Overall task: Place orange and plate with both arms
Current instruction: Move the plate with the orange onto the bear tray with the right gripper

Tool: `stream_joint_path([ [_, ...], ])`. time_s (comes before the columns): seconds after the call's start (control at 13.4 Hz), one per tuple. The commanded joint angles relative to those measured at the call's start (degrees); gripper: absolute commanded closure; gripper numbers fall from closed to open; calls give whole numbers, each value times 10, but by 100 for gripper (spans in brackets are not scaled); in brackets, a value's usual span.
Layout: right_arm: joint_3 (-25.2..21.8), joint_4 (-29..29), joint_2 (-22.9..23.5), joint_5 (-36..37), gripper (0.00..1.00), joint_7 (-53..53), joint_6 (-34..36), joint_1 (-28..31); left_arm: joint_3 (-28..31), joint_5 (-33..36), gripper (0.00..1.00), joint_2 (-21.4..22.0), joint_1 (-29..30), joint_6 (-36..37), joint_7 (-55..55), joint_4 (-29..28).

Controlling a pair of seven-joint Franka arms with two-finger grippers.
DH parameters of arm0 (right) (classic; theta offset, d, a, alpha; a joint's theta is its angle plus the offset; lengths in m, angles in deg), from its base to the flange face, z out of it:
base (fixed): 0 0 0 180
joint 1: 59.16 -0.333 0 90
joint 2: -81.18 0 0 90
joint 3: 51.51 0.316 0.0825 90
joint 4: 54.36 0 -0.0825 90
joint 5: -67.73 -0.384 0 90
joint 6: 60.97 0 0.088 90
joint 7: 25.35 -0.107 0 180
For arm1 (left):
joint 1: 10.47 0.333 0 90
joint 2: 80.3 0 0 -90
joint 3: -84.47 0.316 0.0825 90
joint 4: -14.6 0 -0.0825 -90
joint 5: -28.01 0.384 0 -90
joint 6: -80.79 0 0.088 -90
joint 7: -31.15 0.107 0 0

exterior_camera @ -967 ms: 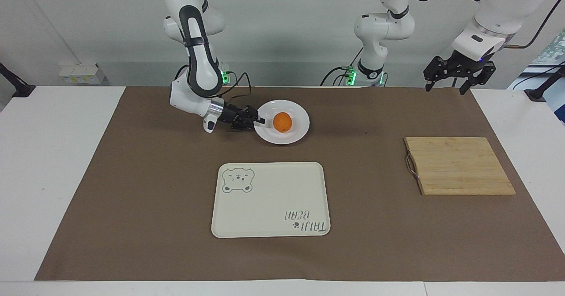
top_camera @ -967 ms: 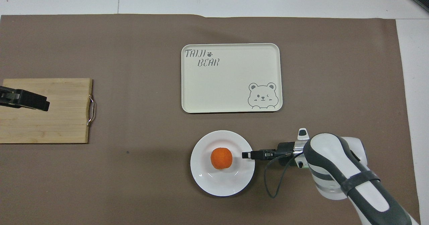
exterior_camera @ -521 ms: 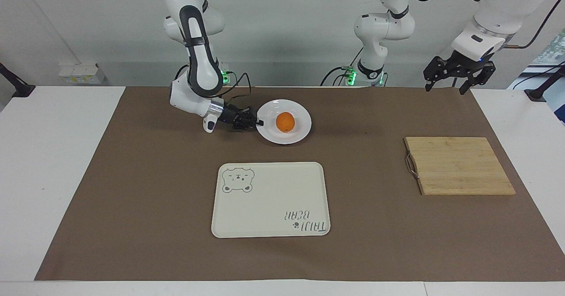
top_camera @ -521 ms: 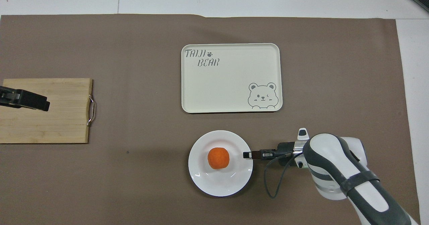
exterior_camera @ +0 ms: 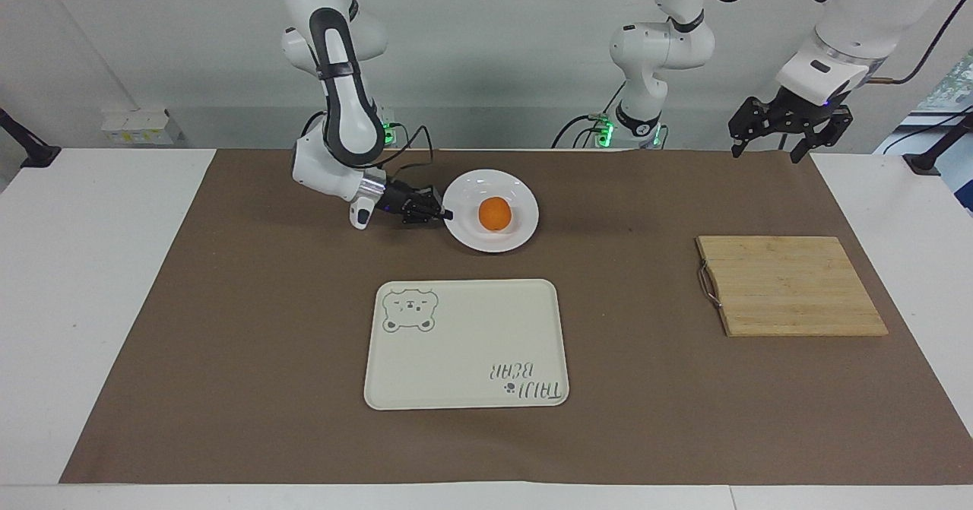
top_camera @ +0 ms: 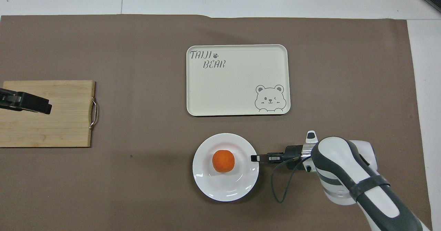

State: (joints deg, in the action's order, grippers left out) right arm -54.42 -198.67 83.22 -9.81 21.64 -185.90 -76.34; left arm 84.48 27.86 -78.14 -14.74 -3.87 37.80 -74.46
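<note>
The white plate [top_camera: 225,186] sits near the robots' edge of the brown mat [top_camera: 137,176], with the orange [top_camera: 223,160] on it. The right gripper [top_camera: 255,158] is clamped on the plate's rim. The left gripper [top_camera: 32,104] is over the wooden board [top_camera: 62,127].

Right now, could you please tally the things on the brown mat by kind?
Orange: 1
Plate: 1
Tray: 1
Board: 1
Total: 4
</note>
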Motion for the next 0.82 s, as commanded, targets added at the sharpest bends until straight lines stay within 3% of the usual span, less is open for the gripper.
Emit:
stream_joint_path([
  [0.0,1,19,14,-12,100,27,-9,-4,3,-4,0,17,-4,-14,-1,-23],
  [0.37,1,42,19,-24,100,85,8,9,3,-4,0,17,-4,-14,0,-22],
  [0.74,-1,85,18,-58,100,53,50,25,3,-4,0,16,-4,-14,0,-22],
])
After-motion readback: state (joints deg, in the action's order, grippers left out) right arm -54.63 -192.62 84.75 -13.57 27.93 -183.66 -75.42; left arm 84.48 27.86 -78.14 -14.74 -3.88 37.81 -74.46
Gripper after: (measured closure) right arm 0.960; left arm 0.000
